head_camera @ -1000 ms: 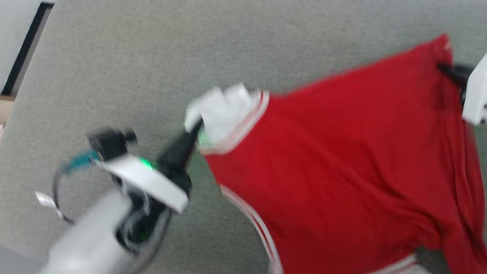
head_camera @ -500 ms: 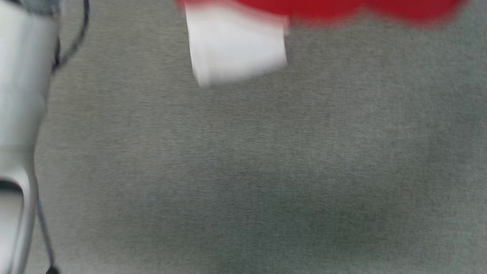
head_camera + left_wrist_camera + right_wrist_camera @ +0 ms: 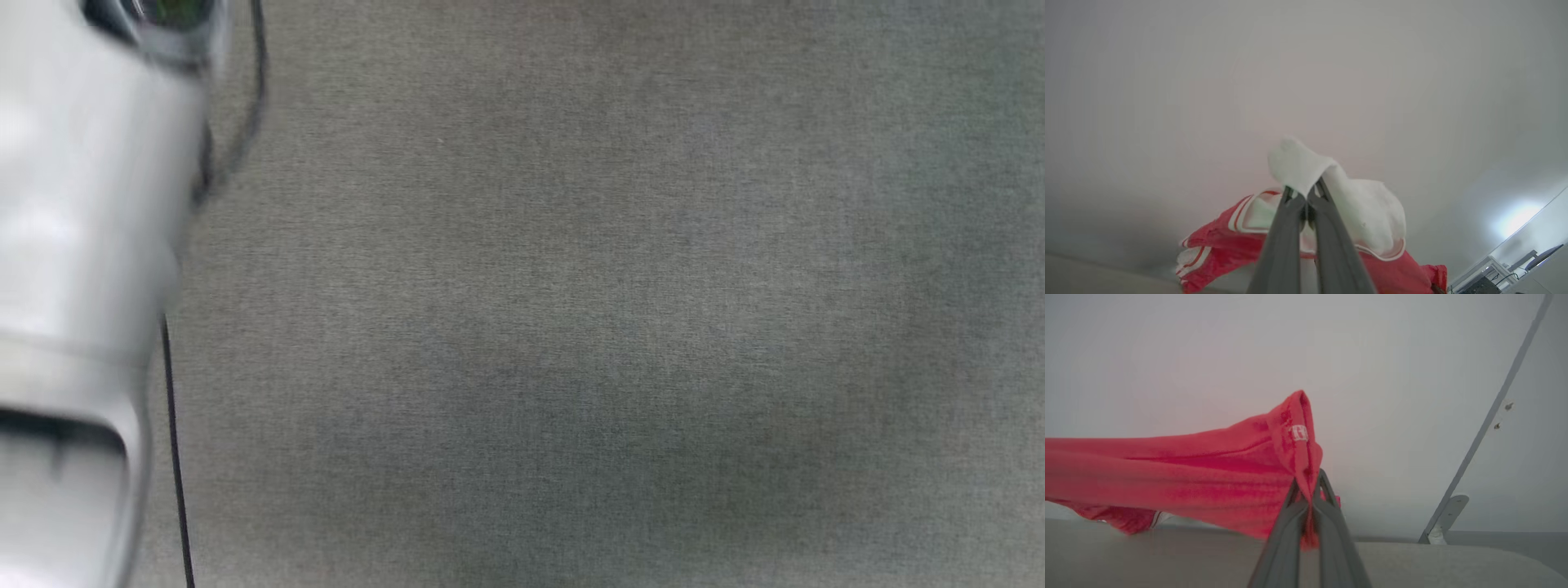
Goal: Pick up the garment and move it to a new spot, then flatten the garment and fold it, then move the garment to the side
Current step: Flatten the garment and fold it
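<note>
Jaws of the left gripper [image 3: 1305,197], made of two long dark fingers, are pressed fully together at the bottom centre of the left wrist view. They pinch a white section of the garment [image 3: 1372,216], a bright red soft fabric shirt with white panels and red-and-white striped trim. The white cloth bunches over the fingertips, and red cloth with striped edging hangs to the lower left and lower right of them, against a plain pale background.

In the right wrist view, the right gripper [image 3: 1308,488] is likewise clamped fully closed at the bottom centre, gripping a red edge of the garment [image 3: 1188,473]. A small white label sits just above the fingertips. The red fabric stretches from there to the left edge of the frame, lifted above a grey padded surface [image 3: 1453,563] along the bottom.

The head view shows a grey textured surface [image 3: 588,327], with a blurred pale forearm [image 3: 82,245] down the left edge and a thin black cable [image 3: 173,457] beside it.
</note>
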